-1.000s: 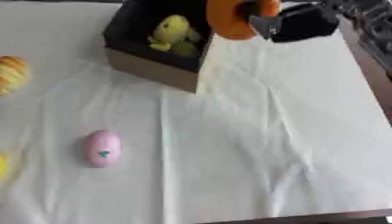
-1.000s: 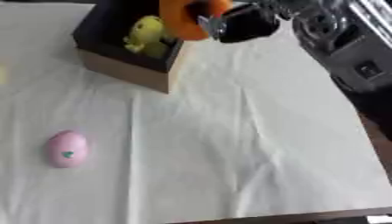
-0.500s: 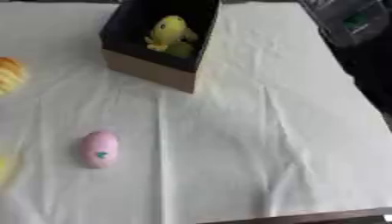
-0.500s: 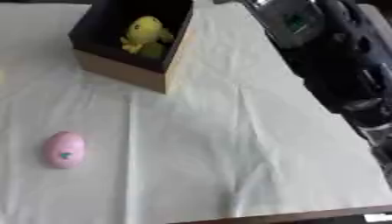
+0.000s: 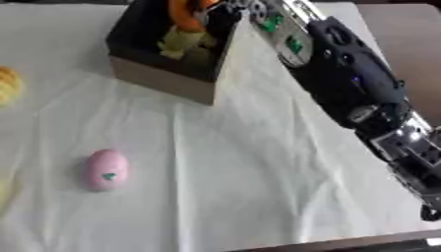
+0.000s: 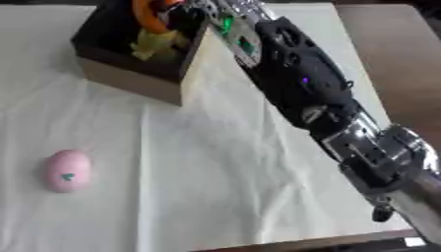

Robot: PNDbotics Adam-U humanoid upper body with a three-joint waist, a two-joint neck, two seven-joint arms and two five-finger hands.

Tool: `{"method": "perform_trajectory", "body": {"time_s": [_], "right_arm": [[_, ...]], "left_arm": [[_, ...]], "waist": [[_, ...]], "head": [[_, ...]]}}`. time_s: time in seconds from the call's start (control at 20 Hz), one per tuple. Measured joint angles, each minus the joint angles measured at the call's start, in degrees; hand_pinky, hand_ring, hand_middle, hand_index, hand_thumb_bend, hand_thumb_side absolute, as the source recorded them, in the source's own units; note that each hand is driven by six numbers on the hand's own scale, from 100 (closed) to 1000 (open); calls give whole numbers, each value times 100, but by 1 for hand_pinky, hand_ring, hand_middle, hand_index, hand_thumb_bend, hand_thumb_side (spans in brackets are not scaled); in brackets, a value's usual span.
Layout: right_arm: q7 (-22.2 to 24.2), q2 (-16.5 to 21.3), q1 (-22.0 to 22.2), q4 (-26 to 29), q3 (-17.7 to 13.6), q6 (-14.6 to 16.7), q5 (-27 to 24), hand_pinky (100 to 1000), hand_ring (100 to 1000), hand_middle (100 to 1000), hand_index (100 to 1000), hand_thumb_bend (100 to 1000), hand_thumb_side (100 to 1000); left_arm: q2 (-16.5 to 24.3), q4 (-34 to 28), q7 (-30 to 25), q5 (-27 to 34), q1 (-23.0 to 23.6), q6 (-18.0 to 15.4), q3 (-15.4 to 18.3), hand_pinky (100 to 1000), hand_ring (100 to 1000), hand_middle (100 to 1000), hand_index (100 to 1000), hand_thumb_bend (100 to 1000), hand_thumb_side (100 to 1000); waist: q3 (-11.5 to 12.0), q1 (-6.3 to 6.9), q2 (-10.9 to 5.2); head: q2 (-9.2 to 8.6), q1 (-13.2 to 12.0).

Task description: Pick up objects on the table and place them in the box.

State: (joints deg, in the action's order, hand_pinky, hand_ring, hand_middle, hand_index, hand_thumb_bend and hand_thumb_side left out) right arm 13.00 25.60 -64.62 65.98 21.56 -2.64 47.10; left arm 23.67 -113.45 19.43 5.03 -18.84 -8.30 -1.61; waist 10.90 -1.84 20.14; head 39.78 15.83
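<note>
Right robot hand (image 6: 185,15) over box (image 6: 129,74), orange object (image 6: 146,17), pink egg (image 6: 67,170) on cloth (image 6: 224,187)

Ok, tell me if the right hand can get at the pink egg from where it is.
Probably yes, but not at once. The right hand is up over the box with an orange thing. The pink egg lies alone on open cloth, nothing blocking it.
</note>
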Motion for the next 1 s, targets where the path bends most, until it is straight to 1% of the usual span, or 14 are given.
{"method": "perform_trajectory", "body": {"time_s": [0.05,0.1,0.2,0.25,0.3,0.4,0.45,0.6,0.7,0.75,0.9,0.95,1.0], "right_arm": [[19,-20,-7,-40,-1,37,21,796,755,690,788,100,100],[40,-27,-17,-72,-2,74,40,817,802,751,834,100,125],[92,-43,-45,-115,-6,138,129,863,892,830,901,100,313],[125,-50,-58,-135,-9,162,206,874,912,845,916,100,367],[164,-59,-72,-157,-20,169,311,897,942,860,934,100,476],[231,-61,-96,-180,-48,152,579,908,957,875,952,103,527],[254,-62,-97,-180,-71,131,708,912,963,882,959,107,533],[309,-62,-108,-140,-150,54,988,923,971,894,978,100,592],[355,-62,-129,-30,-211,0,1075,930,976,901,995,100,618],[392,-61,-140,41,-230,-14,1080,928,972,897,994,100,611],[513,-46,-140,284,-290,-37,1061,909,945,873,976,100,536],[528,-27,-140,387,-309,-55,1039,902,934,864,967,100,494],[525,4,-138,505,-330,-83,1012,890,913,846,952,100,422]], "left_arm": [[0,0,0,0,0,0,0,736,814,749,830,431,769],[0,0,0,0,0,0,0,736,815,750,831,431,769],[0,0,0,0,-1,0,0,736,815,750,831,432,768],[0,0,0,0,-3,0,0,736,815,750,831,432,768],[0,0,0,0,-5,0,0,736,816,750,831,432,768],[0,0,0,-2,-10,0,0,736,816,751,831,433,767],[0,0,0,-3,-10,0,0,736,816,751,832,433,767],[0,0,1,-9,-12,1,0,736,817,751,832,433,767],[0,0,2,-15,-12,2,0,737,818,752,832,433,767],[0,0,4,-20,-12,4,0,737,818,752,832,433,767],[0,0,4,-36,-12,4,0,737,818,752,832,433,766],[0,0,4,-40,-12,4,0,736,817,752,832,434,766],[0,0,4,-50,-12,4,0,737,817,752,832,434,764]], "waist": [[0,0,0],[0,0,0],[0,0,-1],[0,0,-1],[0,0,-1],[0,0,-1],[0,0,-1],[-1,0,-2],[-9,0,-6],[-18,0,-12],[-25,0,-40],[-25,0,-43],[-25,0,-43]], "head": [[0,-1],[1,-3],[2,-6],[4,-9],[6,-11],[12,-23],[27,-33],[57,-56],[71,-64],[87,-71],[113,-101],[127,-111],[146,-124]]}}
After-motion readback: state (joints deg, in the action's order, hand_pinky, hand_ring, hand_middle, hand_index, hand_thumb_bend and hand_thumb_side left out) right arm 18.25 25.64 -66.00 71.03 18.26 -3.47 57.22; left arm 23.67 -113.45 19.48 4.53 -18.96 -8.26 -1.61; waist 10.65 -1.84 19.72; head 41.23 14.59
